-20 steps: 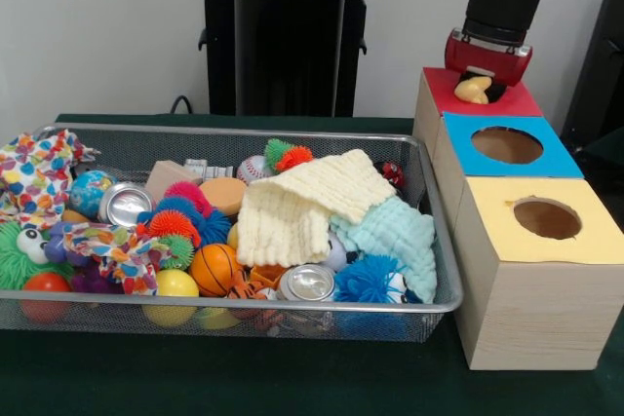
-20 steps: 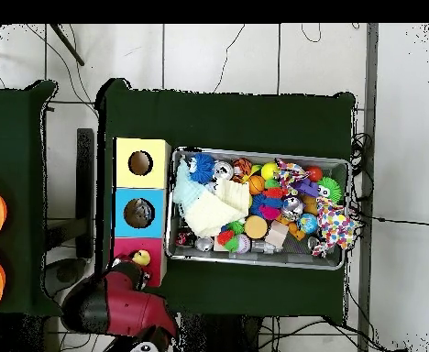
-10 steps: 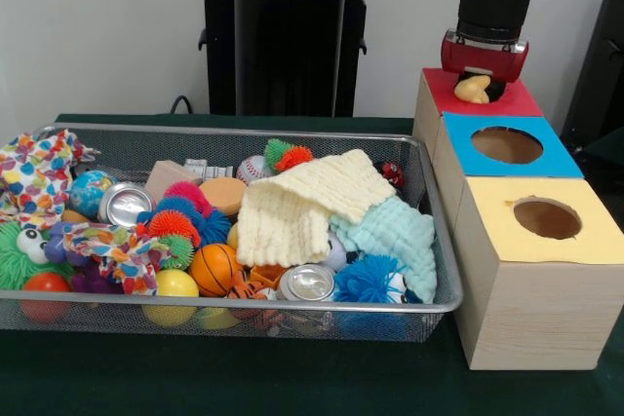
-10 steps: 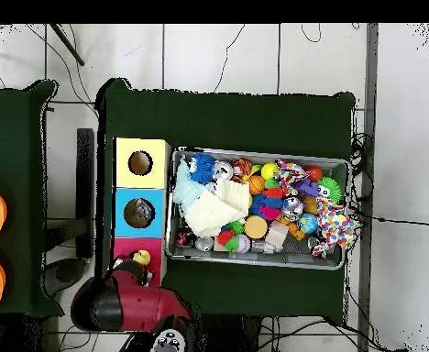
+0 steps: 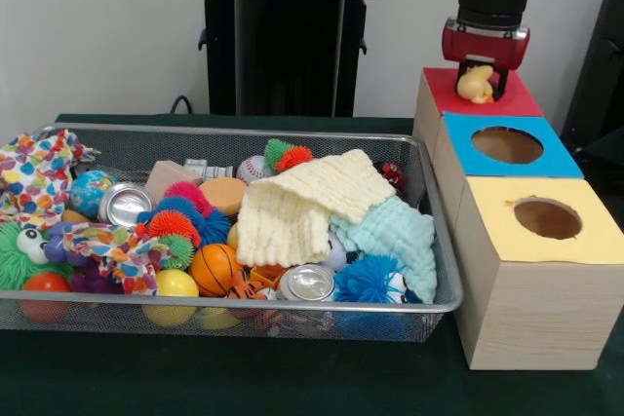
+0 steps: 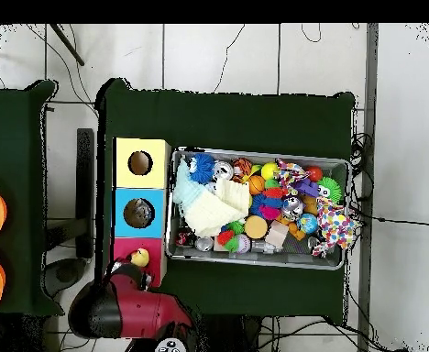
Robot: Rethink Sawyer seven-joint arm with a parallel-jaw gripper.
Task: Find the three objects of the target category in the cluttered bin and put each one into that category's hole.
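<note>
Upper right of frame: red-and-black gripper (image 5: 480, 83) gripping a small yellow rubber toy (image 5: 476, 85), hovering over the red-topped wooden box (image 5: 517, 102). Delivery step; next, releasing it into that box's hole.

The claw (image 5: 480, 85) is hanging over the red-topped box (image 5: 512, 99), gripping a small yellow toy (image 5: 476, 84). Beside it the blue-topped box (image 5: 507, 151) and yellow-topped box (image 5: 546, 231) are standing in a row — each showing a round hole. The wire bin (image 5: 429, 231) is sitting alongside, holding balls, cans and cloths.
</note>
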